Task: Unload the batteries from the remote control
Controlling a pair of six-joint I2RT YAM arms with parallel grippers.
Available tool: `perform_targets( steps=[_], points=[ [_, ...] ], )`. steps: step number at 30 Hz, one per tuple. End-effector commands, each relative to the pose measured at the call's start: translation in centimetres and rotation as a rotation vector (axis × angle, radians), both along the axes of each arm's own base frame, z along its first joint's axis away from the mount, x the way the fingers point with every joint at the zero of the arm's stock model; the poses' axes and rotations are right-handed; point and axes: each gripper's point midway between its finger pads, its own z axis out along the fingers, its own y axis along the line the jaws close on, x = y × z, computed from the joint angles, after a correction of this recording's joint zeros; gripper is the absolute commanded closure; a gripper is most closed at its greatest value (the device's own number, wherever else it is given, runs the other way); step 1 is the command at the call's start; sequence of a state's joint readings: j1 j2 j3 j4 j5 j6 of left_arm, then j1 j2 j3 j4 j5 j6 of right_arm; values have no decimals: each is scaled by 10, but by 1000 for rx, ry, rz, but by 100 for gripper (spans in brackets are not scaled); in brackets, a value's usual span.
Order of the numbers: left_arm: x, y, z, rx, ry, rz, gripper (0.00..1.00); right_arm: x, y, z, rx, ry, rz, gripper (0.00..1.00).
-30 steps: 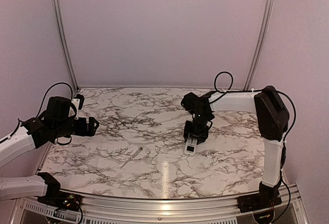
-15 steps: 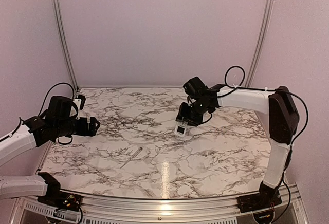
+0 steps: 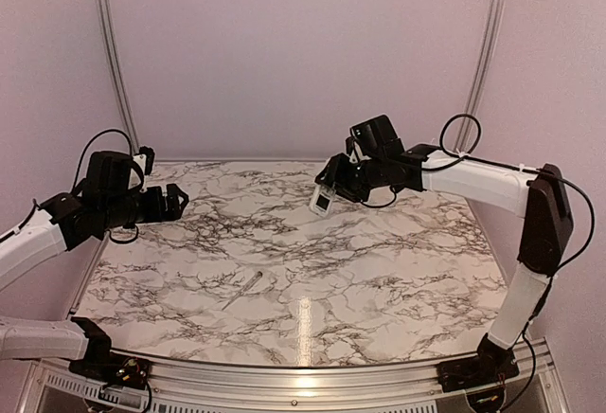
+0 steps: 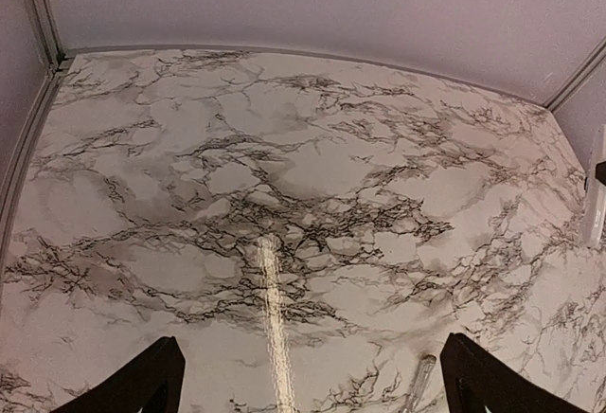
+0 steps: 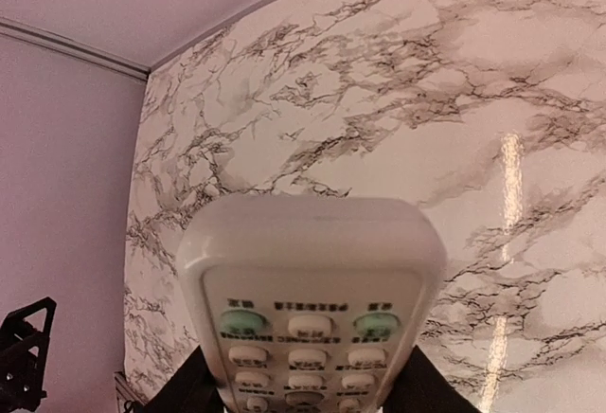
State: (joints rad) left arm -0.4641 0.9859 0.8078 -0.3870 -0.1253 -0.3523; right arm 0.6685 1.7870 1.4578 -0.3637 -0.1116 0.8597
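Clamping the remote control point(image 5: 312, 290) by its lower end, right gripper point(image 3: 333, 188) holds it clear above the table point(image 3: 379, 280), buttons facing its wrist camera; back side and batteries hidden. Left gripper point(image 3: 176, 202) spread wide, empty; pale stick point(image 3: 243, 290) just ahead, right of it.

One remote control point(image 3: 323, 200), clamped in right gripper point(image 3: 333, 188), held clear of marble table point(image 3: 398, 271). One pale grey stick point(image 3: 243, 290), laid flat, near-left. One left gripper point(image 3: 176, 202), held above the left edge.
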Motion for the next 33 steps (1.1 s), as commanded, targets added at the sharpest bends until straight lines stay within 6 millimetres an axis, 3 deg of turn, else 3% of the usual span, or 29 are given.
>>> perform_targets(
  steps=[1,5,18,25,30,33],
  points=[
    [9,-16,7,-113,37,4,1,2,9,53,127,-135,12,78],
    [14,-30,16,-176,55,-27,1,0,10,74,195,-182,8,78],
    [12,-97,75,-543,-2,-302,1,-4,12,141,400,-366,21,76],
    [10,-126,116,-753,-24,-452,2,-2,17,173,537,-460,27,75],
    [5,-146,150,-927,-38,-601,3,-6,18,206,660,-561,49,75],
    [10,-156,161,-984,-37,-658,6,-11,18,229,756,-620,71,76]
  ],
)
